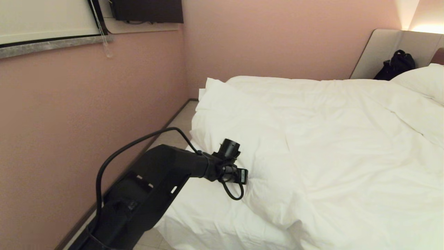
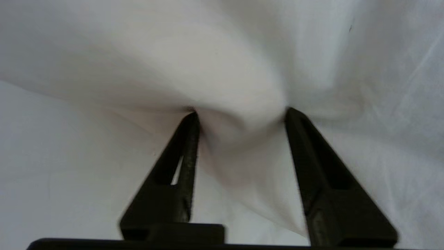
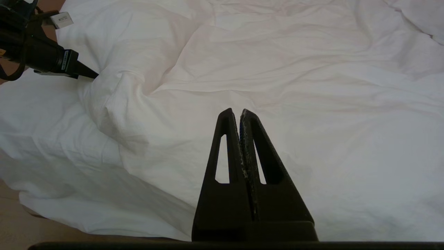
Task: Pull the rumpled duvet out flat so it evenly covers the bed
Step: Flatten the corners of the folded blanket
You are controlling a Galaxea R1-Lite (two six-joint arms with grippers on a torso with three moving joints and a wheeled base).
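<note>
The white, wrinkled duvet (image 1: 329, 139) lies over the bed, whose beige headboard (image 1: 380, 48) stands at the far right. My left gripper (image 2: 241, 113) is at the duvet's near left part, its jaws half closed around a puffed fold of the duvet (image 2: 242, 76), with both fingertips (image 2: 190, 119) pressing into the cloth. The right wrist view shows that gripper (image 3: 91, 74) poking into a raised ridge of the duvet (image 3: 277, 69). My right gripper (image 3: 240, 111) hovers shut and empty above the near side of the duvet.
A pink wall (image 1: 86, 121) runs close along the bed's left side, with a narrow floor strip (image 1: 177, 121) between. A pillow (image 1: 423, 80) and a black bag (image 1: 397, 64) sit by the headboard. A window ledge (image 1: 52, 47) is up on the left.
</note>
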